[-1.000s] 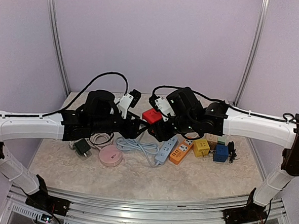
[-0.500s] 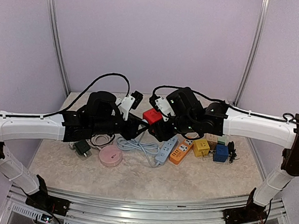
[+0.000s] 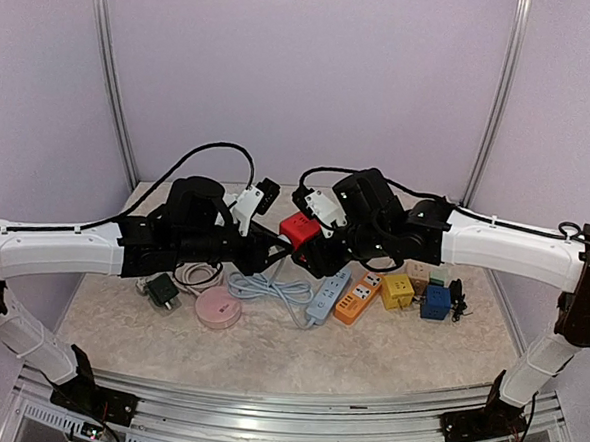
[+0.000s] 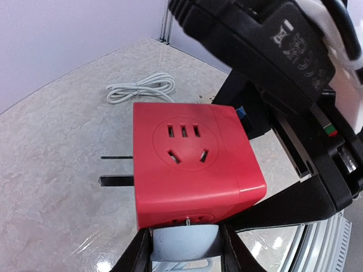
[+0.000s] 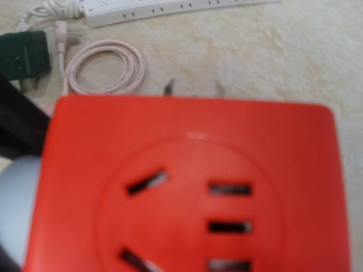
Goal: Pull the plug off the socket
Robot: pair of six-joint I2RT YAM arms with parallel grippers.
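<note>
- Left fingers (image 4: 138, 256) clamp narrowly on the pale grey rounded plug (image 4: 184, 242); right fingers (image 4: 295, 207) seem closed around the red plastic cube socket (image 4: 193, 164), held above the beige counter (image 4: 51, 170).
- Socket has hardly moved in the last second.
- Plug remains seated underneath, so the pull is not done.

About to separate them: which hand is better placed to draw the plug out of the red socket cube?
Left. The left hand grips the grey plug under the red socket cube. The right hand seems to brace the cube.
</note>
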